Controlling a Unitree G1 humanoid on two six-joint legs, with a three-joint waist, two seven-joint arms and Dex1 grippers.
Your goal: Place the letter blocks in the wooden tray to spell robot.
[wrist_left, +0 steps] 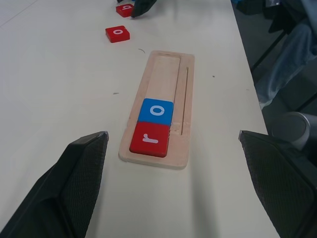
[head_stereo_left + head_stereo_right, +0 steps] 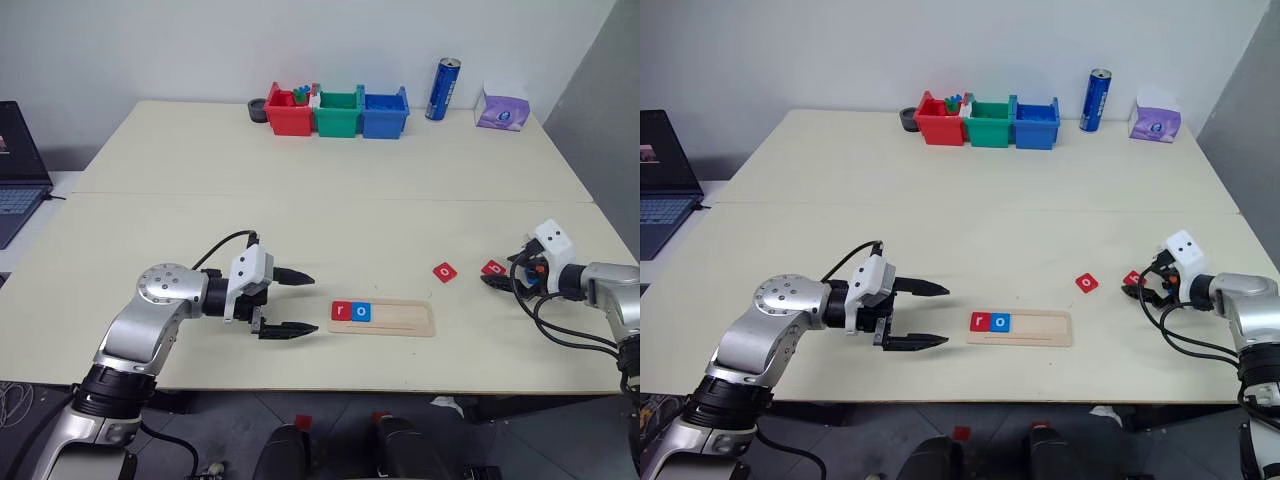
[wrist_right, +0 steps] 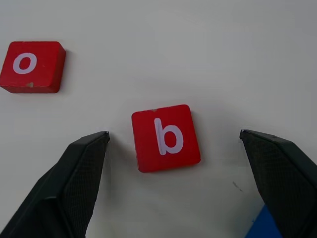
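The left gripper (image 2: 300, 303) is hovering just above the table (image 2: 300, 210) with its two black fingers standing wide apart and holding nothing. Straight in front of its fingertips the wooden tray (image 1: 163, 89) is lying flat on the table. In the tray's end nearest to this gripper the red "r" block (image 1: 150, 139) is sitting, and the blue "o" block (image 1: 156, 111) is touching it on the far side; the rest of the groove is bare wood.

The right gripper (image 3: 173, 136) is also standing wide apart and gripping nothing. The red "b" block (image 3: 166, 137) is lying on the table between its two fingers, touching neither of them. The red "o" block (image 3: 32, 66) is lying beyond one finger, apart from the "b", on the side toward the tray. A small blue corner (image 3: 270, 225) is showing beside the other finger; I cannot tell what it is
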